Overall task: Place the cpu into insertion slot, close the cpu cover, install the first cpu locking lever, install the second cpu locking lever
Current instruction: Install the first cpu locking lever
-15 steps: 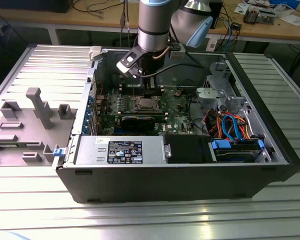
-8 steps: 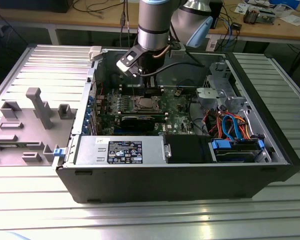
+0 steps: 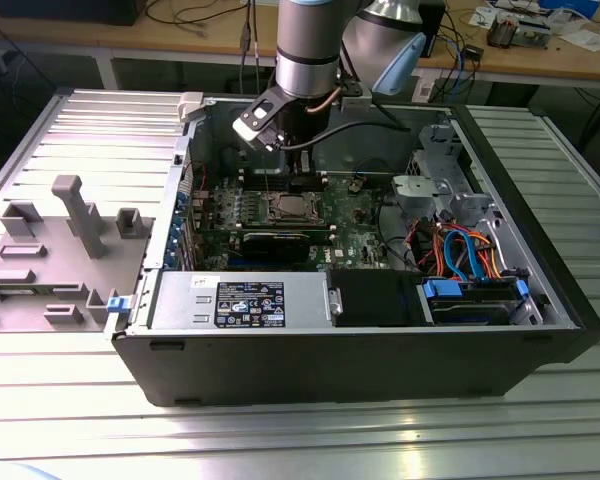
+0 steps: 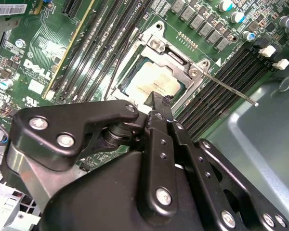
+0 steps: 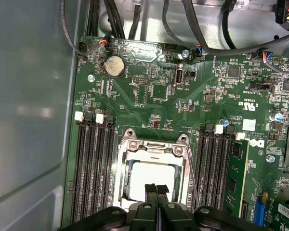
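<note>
Gripper [image 5: 156, 188]: closest thing in both wrist views. Fingers pressed together w/ nothing between them, tips [image 4: 156, 98] hanging just over the near edge of the cpu.
Cpu [image 5: 147, 174]: already lying flat in the insertion slot [image 4: 126, 67], mid motherboard [image 5: 159, 91], dull silver top facing up. In the exterior view it's the pale square [image 3: 285, 209] under the arm [image 3: 308, 40].
Cpu cover [image 5: 153, 150]: thin metal frame, looks folded down around the chip, top showing through its open middle.
Locking lever [image 4: 229, 89]: thin wire rod running out from the socket corner across the RAM slots [image 5: 94, 163]. Probably not hooked down, can't be sure.
Handling, cpu: prob. light, stiff and thin. Smooth lid = slippery, the underside and socket contacts are likely fragile. Best taken by two opposite edges, kept level.
Handling, cover + lever: sheet metal and springy wire, I'd guess they push back. The lever's free end gives the best purchase.
Hidden: gripper body blocks the socket's near edge in both wrist views, so the second lever and any latch hooks can't be made out. Whether the fingertips touch the chip or hover is unclear. Exterior view too far off for socket detail.
</note>
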Motion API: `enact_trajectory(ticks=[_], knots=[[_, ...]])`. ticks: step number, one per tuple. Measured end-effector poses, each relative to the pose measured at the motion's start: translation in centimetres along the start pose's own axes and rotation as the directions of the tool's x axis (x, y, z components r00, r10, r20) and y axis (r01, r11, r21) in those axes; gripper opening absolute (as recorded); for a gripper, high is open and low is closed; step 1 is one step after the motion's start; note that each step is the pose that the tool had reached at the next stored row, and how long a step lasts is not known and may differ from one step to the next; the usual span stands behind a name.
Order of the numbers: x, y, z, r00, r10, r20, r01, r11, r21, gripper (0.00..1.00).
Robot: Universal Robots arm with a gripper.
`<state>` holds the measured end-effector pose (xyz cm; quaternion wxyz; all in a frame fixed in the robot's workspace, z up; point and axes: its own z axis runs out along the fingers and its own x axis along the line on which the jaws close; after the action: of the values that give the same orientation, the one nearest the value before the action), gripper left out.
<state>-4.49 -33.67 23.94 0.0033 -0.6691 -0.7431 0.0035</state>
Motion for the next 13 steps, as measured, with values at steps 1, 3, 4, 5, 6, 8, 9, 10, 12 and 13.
enact_trajectory(ticks=[1, 3, 4, 5, 6, 8, 9, 10, 12, 13], knots=[[0.00, 0.00, -0.02, 1.0000, 0.000, 0.0001, 0.000, 1.0000, 0.0001, 0.11], [0.00, 0.00, -0.06, 1.0000, 0.000, 0.0000, 0.000, 1.0000, 0.0000, 0.11], [0.00, 0.00, -0.07, 1.0000, 0.000, -0.0001, 0.000, 1.0000, 0.0000, 0.11], [0.00, 0.00, -0.11, 1.0000, 0.000, -0.0001, 0.000, 1.0000, 0.0000, 0.11], [0.00, 0.00, -0.13, 1.0000, 0.000, -0.0001, 0.000, 1.0000, 0.0000, 0.11], [0.00, 0.00, -0.16, 1.0000, 0.000, -0.0001, 0.000, 1.0000, -0.0001, 0.11], [0.00, 0.00, -0.18, 1.0000, 0.000, -0.0001, 0.000, 1.0000, 0.0000, 0.11], [0.00, 0.00, -0.26, 1.0000, 0.000, 0.0000, 0.000, 1.0000, 0.0000, 0.11], [0.00, 0.00, -0.31, 1.0000, 0.000, 0.0000, 0.000, 1.0000, 0.0000, 0.11], [0.00, 0.00, -0.32, 1.0000, 0.000, -0.0001, 0.000, 1.0000, 0.0000, 0.11]])
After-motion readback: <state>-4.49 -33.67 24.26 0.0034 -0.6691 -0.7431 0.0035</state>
